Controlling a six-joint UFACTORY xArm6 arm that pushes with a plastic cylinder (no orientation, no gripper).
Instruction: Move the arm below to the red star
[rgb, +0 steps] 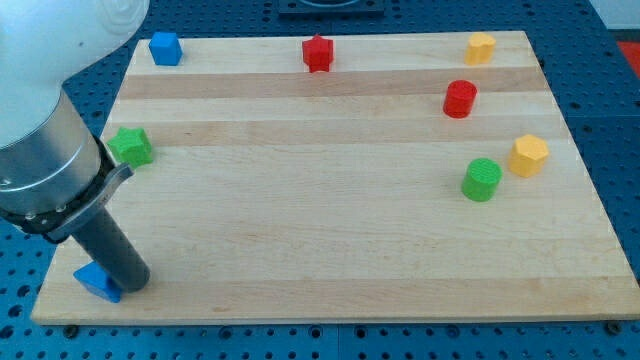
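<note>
The red star (317, 53) lies near the view's top edge, middle of the wooden board (330, 200). My tip (131, 283) is at the board's bottom left corner, far below and left of the star. It touches or nearly touches a blue triangular block (95, 282) on its left. The rod rises up-left into the grey and white arm.
A blue cube (165, 48) sits at the top left. A green star (131, 147) lies at the left edge beside the arm. A yellow block (481, 48) is at the top right, with a red cylinder (460, 99), yellow hexagon (528, 156) and green cylinder (482, 180) below it.
</note>
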